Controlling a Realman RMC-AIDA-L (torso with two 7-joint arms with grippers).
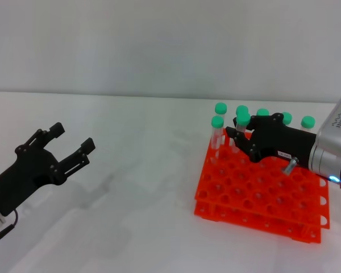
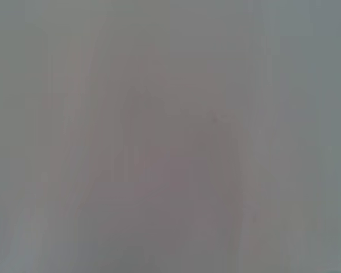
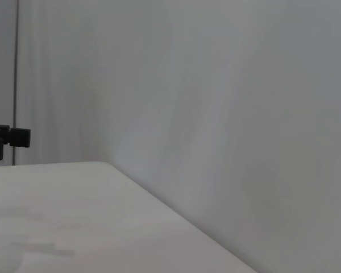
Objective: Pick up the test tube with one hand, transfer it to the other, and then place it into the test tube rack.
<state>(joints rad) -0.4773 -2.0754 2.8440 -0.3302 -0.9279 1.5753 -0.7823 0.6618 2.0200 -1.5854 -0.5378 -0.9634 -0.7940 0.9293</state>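
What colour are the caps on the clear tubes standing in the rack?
Green round caps on the clear tubes in the orange-red plastic rack; clearest in the head view.

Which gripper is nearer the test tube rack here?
Right. The right gripper is over the test tube rack, at the green-capped tubes along its far row. The left gripper hangs open, far off over bare table.

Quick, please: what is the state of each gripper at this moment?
Left gripper: open, empty, above the table.
Right gripper: over the test tube rack, at a green-capped test tube; whether closed on it cannot be told.
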